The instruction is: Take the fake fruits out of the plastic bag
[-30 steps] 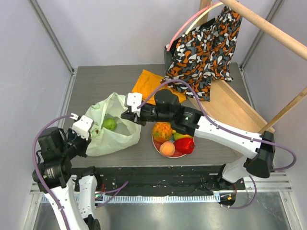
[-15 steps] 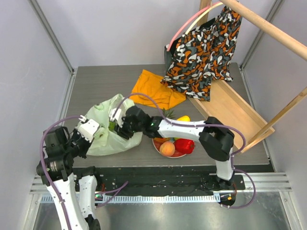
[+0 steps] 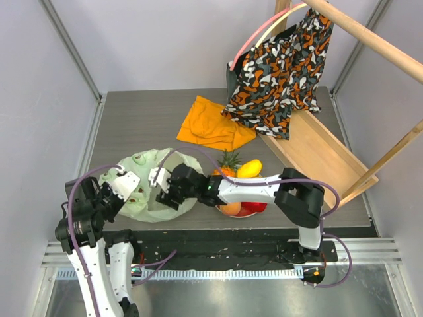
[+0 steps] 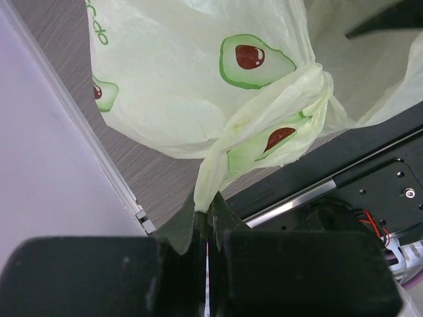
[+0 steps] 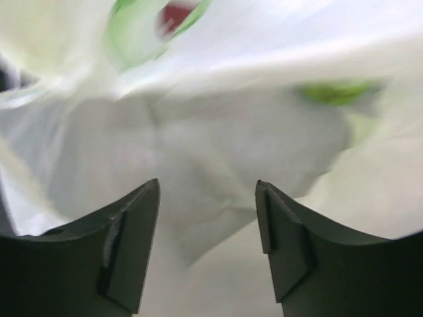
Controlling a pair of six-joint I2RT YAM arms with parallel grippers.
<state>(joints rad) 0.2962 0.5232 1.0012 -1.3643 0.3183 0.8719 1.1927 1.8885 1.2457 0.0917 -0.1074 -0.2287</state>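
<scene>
The pale-green plastic bag [image 3: 151, 164] with avocado prints lies at the front left of the table. My left gripper [image 3: 130, 189] is shut on a twisted strip of its edge, and the left wrist view shows that strip of the plastic bag [image 4: 264, 142] running into my left gripper [image 4: 205, 221]. My right gripper [image 3: 164, 191] reaches into the bag's mouth. In its wrist view the right gripper [image 5: 208, 191] is open with only crinkled film between the fingers. A pineapple [image 3: 228, 165], a yellow mango [image 3: 250, 169], a peach [image 3: 230, 209] and a red pepper [image 3: 256, 207] sit beside the bag.
The fruits rest on a red plate [image 3: 242, 214], partly under my right forearm. An orange cloth [image 3: 211, 125] lies behind. An orange-black patterned fabric bag [image 3: 281, 72] hangs from a wooden frame over a slanted wooden board [image 3: 324, 152] at the right.
My right gripper has dropped from above the bag into its mouth and opened. The green fruit seen in the bag before is now hidden. The left arm has tugged the bag edge toward the front left.
</scene>
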